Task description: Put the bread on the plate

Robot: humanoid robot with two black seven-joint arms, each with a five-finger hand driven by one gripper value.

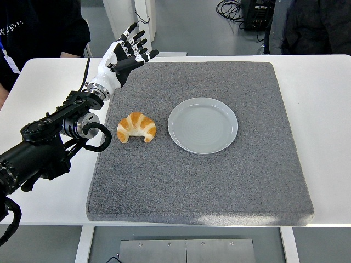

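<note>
The bread [136, 127] is golden brown with pale cream stripes, the plate [203, 125] plain light grey, the mat [219, 175] speckled dark grey, the tabletop [323, 98] white; the left hand [125, 53] is white with black fingers [143, 44]

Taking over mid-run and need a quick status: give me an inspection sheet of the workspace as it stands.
Surface: white table with a grey mat on top.
Job's things: croissant lies on the mat, left of the empty plate, apart from it.
Clutter: nothing seen.
Hands: left hand raised beyond the croissant, fingers spread, holding nothing; right hand not in view.
Cables: black cable looped at the left forearm; cables on the floor.
Surroundings: people stand at the far edge.
</note>
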